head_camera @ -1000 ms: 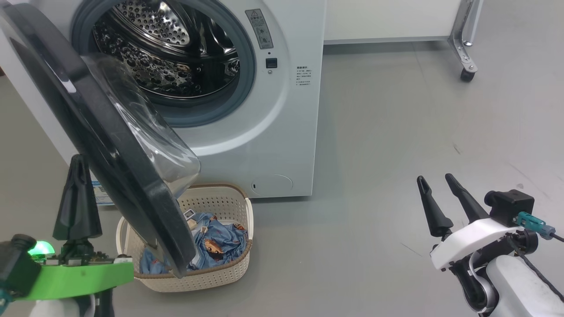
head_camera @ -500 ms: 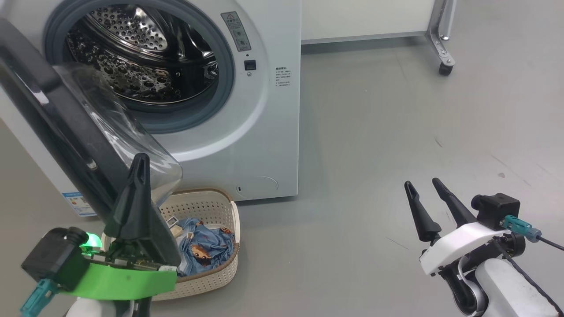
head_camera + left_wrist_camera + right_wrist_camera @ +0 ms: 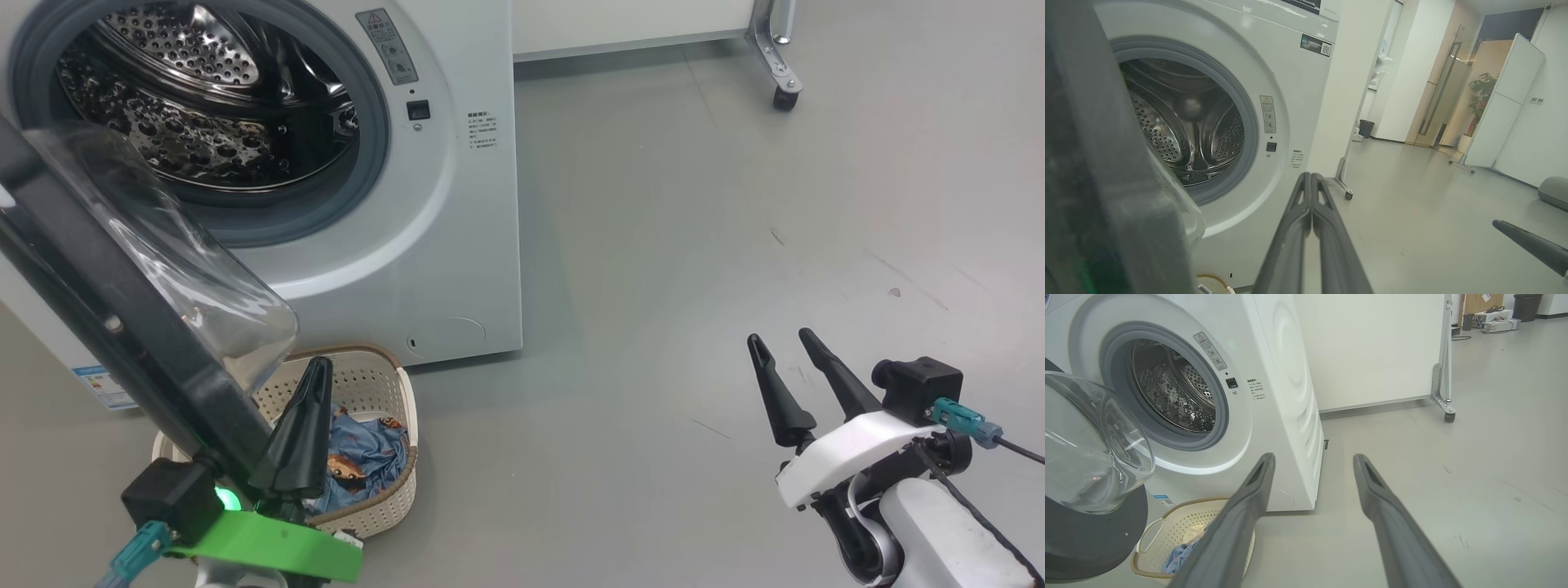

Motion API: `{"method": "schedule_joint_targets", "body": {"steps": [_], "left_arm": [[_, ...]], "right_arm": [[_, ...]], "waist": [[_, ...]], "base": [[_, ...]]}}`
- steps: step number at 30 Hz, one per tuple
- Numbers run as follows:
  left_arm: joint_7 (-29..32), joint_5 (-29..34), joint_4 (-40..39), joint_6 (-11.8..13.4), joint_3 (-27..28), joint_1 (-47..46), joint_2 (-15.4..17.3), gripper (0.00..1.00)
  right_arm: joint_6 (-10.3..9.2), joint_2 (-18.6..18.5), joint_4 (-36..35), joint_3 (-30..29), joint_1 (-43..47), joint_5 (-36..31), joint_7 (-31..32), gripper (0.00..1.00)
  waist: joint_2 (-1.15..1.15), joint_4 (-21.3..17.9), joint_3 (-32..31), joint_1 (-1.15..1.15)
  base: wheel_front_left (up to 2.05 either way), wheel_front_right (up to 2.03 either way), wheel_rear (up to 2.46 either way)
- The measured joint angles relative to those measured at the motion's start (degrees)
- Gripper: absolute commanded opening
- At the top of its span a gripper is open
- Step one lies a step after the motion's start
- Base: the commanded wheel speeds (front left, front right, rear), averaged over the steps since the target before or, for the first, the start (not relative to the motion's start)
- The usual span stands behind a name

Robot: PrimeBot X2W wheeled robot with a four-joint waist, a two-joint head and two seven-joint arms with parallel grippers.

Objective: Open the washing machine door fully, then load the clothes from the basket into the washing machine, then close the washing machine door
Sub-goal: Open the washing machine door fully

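The white washing machine [image 3: 457, 245] [image 3: 1286, 396] stands with its steel drum [image 3: 188, 106] exposed. Its black-rimmed door [image 3: 106, 302] with the bulging glass centre [image 3: 1090, 445] hangs open toward me, over the basket. The cream basket [image 3: 380, 392] [image 3: 1167, 535] sits on the floor at the machine's foot and holds the blue printed clothes [image 3: 363, 453]. My left gripper [image 3: 314, 371] is shut and empty, fingers [image 3: 1310, 196] pressed together just right of the door's lower edge, above the basket. Far to the right my right gripper [image 3: 780, 343] [image 3: 1312, 461] stands open over the floor.
Grey floor [image 3: 694, 245] spreads wide to the right of the machine. A white panel on a metal leg with a castor [image 3: 785, 100] stands behind. In the left wrist view, a corridor with white partitions [image 3: 1515, 106] lies beyond.
The head camera has turned, shifting the whole scene left. My left gripper has moved from the door's outer left side to its inner right side, over the basket. The right gripper has stayed open.
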Motion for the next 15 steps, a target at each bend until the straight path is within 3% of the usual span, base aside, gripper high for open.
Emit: {"method": "schedule_joint_targets", "body": {"steps": [15], "left_arm": [[0.54, -1.98, 7.38, 0.68, 3.60, -0.09, -0.21, 0.00]], "right_arm": [[0.00, -0.02, -0.04, -0.83, -0.02, 0.00, 0.00, 1.00]], "waist": [[0.00, -0.25, 0.83, 0.00]], "base": [[0.00, 0.00, 0.00]]}}
